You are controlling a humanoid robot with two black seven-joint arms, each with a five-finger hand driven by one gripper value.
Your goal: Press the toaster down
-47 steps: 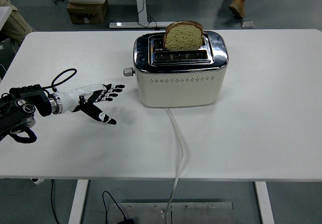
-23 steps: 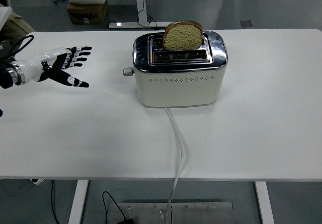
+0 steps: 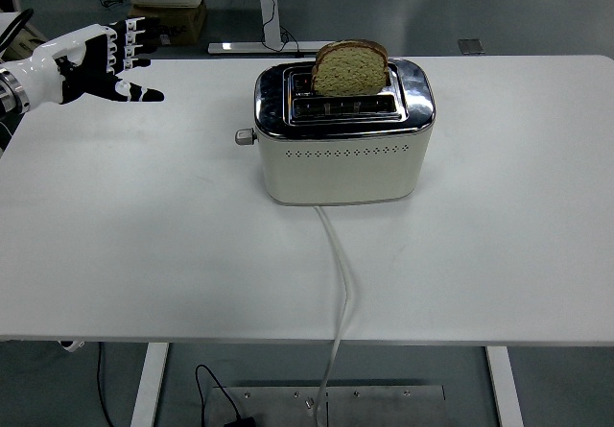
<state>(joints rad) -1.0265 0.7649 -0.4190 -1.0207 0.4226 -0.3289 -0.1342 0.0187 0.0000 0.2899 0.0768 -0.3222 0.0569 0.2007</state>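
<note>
Head view, near to far. Table (image 3: pixel 144 273) edge at the bottom; below it a table leg and a base plate on the floor, with a dark cable partly cut off by the frame. White cord (image 3: pixel 338 283) runs from under the table's near edge up across the top to the toaster (image 3: pixel 341 154). Toaster sits mid-table, cream body, chrome top, two slots. Bread slice (image 3: pixel 350 68) stands upright in the far slot, well proud of it; near slot looks empty, interior dark. Lever knob (image 3: pixel 245 137) pokes out of the toaster's left end, high on the side. My left hand (image 3: pixel 91 64) hovers over the far left corner, well apart from the toaster, fingers spread, thumb out, holding nothing; forearm cut off at the frame edge. Beyond: a cardboard box (image 3: pixel 173 19), partly hidden by my fingers.
</note>
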